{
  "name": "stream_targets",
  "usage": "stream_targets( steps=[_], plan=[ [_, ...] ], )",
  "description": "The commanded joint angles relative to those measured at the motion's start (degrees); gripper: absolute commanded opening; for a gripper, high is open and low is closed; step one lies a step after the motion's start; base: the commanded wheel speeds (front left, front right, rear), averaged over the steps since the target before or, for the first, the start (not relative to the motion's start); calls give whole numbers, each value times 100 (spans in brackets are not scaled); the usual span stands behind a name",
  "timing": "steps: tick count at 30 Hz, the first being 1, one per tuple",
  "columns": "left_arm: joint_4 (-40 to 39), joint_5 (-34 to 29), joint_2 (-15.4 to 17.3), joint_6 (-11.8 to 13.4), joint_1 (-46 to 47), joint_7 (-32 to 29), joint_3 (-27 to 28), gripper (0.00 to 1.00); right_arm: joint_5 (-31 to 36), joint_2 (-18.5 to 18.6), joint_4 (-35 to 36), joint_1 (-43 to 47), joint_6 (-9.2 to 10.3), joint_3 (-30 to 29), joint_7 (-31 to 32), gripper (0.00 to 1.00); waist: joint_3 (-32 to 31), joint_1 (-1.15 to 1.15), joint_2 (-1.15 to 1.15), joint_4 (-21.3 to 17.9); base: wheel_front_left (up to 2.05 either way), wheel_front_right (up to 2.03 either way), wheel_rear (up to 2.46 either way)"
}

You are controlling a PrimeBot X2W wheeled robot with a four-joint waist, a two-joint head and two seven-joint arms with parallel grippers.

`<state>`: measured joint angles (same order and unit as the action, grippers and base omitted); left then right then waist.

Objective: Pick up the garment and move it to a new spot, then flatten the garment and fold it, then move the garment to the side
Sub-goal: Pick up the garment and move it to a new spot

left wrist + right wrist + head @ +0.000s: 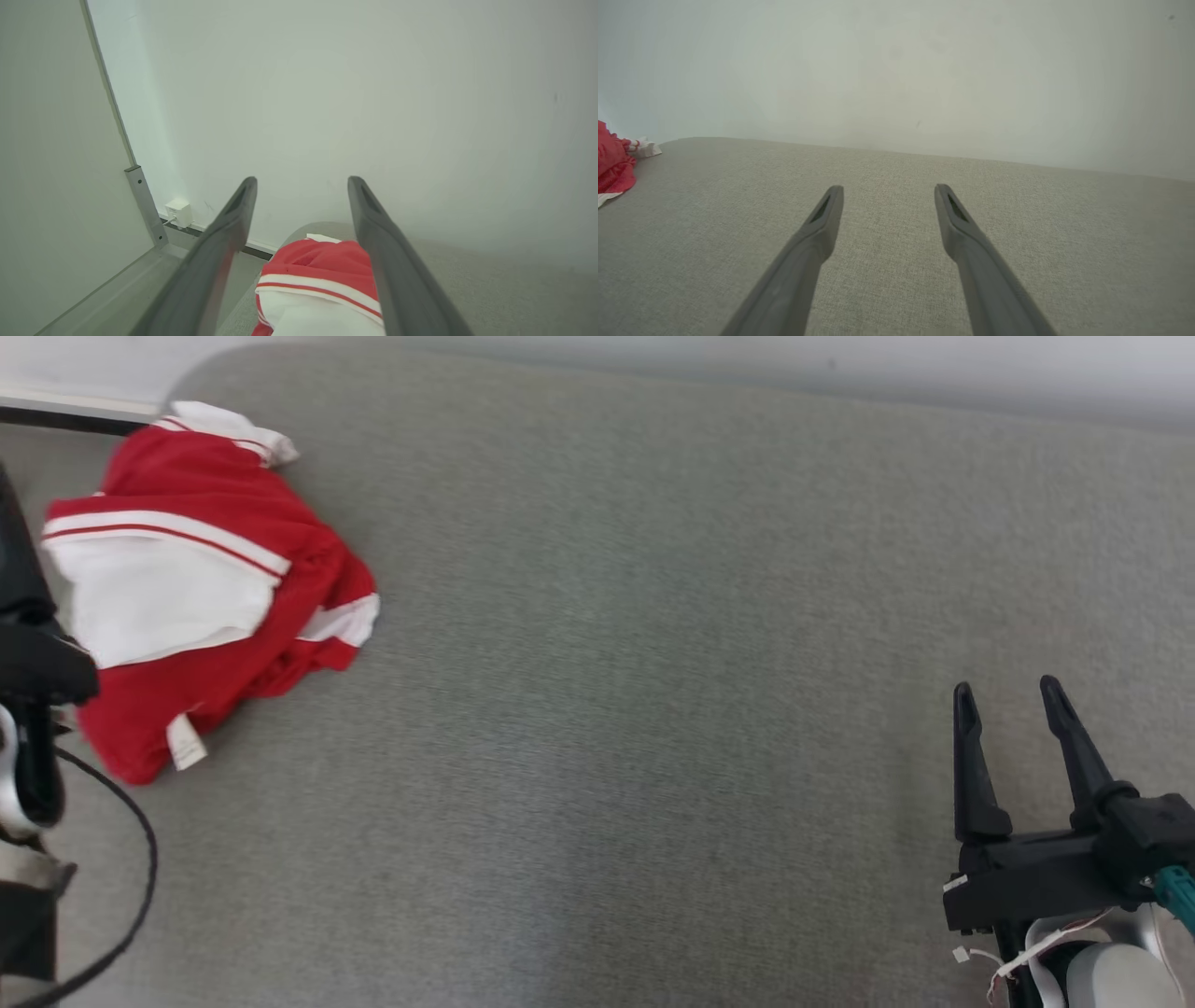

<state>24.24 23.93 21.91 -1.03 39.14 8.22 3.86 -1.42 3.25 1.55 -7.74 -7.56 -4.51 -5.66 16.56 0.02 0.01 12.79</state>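
- Garment [201, 588]: red with white panels and stripes, bunched in a heap at the far-left corner of the grey fabric surface [653, 616]. A white tag sticks out at its near edge.
- Left gripper [302, 179]: fingers spread wide, nothing between them. The left wrist view looks along them over the garment toward the pale wall [397, 93]. The garment sits low in the gap, partly behind one finger. Can't tell if there's contact.
- Left arm [28, 644]: dark housing at the left edge of the head view, just beside the garment. A black cable [131, 859] loops below it.
- Right gripper [1006, 686]: near right, fingers spread, empty, over bare fabric, well apart from the garment.
- Small white box [179, 212] low on the wall, left of the surface.
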Motion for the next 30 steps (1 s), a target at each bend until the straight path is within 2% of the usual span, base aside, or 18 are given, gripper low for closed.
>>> stream_targets(
  steps=[1, 7, 16, 19, 26, 27, 28, 30],
  plan=[
    [73, 24, 72, -19, 91, -23, 32, 100, 51, 22, 41, -81, 14, 6, -54, 100, 588, -2, -1, -614, 0, 0, 0],
    [798, 98, 361, -143, 674, -340, 24, 100, 17, -6, 19, -186, 14, -98, -184, 100, 872, -2, -1, -927, 0, 0, 0],
    [1973, 143, 556, -271, 1143, -1041, -189, 100, 1, -30, -133, -316, 14, -95, -353, 100, 990, -2, -1, -1079, 0, 0, 0],
    [2341, 184, 572, -339, 1226, -1323, -276, 100, 2, -35, -186, -355, 14, -82, -377, 100, 979, -2, -1, -1101, 0, 0, 0],
    [3127, 151, 575, -308, 1269, -2046, -484, 100, -41, -37, -308, -371, 14, -27, -424, 100, 874, -2, -1, -1137, 0, 0, 0],
    [3204, 106, 595, -315, 1263, -2078, -535, 36, -52, -37, -314, -374, 14, -12, -421, 100, 859, -2, -1, -1143, 0, 0, 0],
    [3265, 113, 586, -322, 1274, -2057, -549, 0, -61, -39, -321, -376, 14, 3, -427, 100, 834, -2, -1, -1147, 0, 0, 0],
    [3349, 88, 566, -332, 1302, -1979, -591, 0, -54, -37, -338, -363, 14, 11, -443, 100, 778, -2, -1, -1140, 0, 0, 0]
  ],
)
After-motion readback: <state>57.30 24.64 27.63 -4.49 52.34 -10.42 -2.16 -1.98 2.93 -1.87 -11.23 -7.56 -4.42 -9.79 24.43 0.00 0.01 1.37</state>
